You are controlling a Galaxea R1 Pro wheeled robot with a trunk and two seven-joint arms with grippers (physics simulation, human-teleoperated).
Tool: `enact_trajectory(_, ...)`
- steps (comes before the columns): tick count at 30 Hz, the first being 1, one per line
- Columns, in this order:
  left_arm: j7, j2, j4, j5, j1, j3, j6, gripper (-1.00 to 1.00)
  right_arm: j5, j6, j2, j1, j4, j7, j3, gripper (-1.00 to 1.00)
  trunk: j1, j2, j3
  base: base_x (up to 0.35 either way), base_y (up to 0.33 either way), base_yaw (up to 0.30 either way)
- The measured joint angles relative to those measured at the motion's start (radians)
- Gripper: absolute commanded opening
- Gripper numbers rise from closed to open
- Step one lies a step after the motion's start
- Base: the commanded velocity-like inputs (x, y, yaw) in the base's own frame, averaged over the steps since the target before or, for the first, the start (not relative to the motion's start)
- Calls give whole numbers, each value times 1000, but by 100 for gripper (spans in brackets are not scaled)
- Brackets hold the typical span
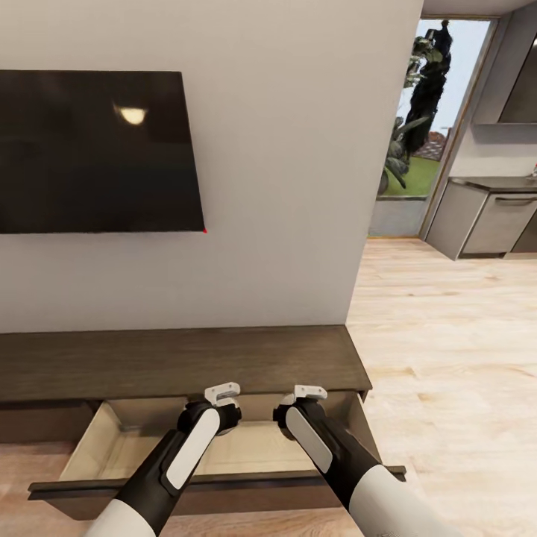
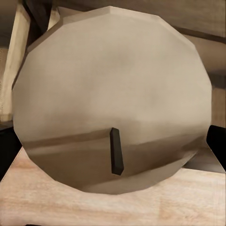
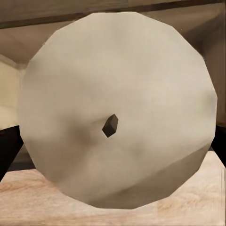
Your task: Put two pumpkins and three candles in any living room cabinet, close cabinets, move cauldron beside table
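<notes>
Dark-brown wood runs across the scene ahead of me: the cabinet (image 1: 186,362), a long low unit against the grey wall, with one drawer (image 1: 89,447) pulled out toward me, its pale beige inside showing. Both my arms reach down over that open drawer. My left gripper (image 1: 224,406) hangs over the drawer's far middle, and in its wrist view a candle (image 2: 110,99) sits right between the dark fingers (image 2: 5,148), a squat grey-brown round seen from the top with its dark wick (image 2: 116,157) leaning; the fingers show at both sides of it, so I read that gripper as closed on the candle. Just to the right, near but apart, my right gripper (image 1: 298,406) hangs over the same drawer, and its wrist view shows a second candle (image 3: 117,108), paler, wick (image 3: 110,125) end-on, with dark fingertips (image 3: 8,150) at both its edges, so it too is held. Past each candle I see pale drawer wood and the darker cabinet body. Above the cabinet on the left hangs a black television (image 1: 93,149). Far right, beyond the wall's end, light wooden floor (image 1: 447,335) leads to grey kitchen cupboards (image 1: 488,220) and a tall window (image 1: 429,112) with greenery outside.
</notes>
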Motion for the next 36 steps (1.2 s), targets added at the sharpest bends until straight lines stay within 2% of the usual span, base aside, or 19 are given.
enact_trajectory(4,0,-1,5,-10,0,0,-4,-100,-11,23,0,-6,17,24,-1,-100,15,-28,-13,0,0,0)
enact_trajectory(12,-1,-3,7,-10,0,0,-3,-100,-12,14,0,-7,20,36,-2,-100,46,-84,-38,0,0,0)
enact_trajectory(17,-2,-3,-2,3,-1,0,20,-100,-1,-8,0,-7,19,36,-1,-100,65,-119,-53,0,0,0)
enact_trajectory(23,-1,-3,-3,6,-4,3,87,-100,0,-14,-1,-7,15,37,-1,-100,88,-161,-72,0,0,0)
enact_trajectory(36,0,-3,3,6,-6,3,98,-100,-7,-13,-5,-7,6,38,-2,-100,138,-252,-113,0,0,0)
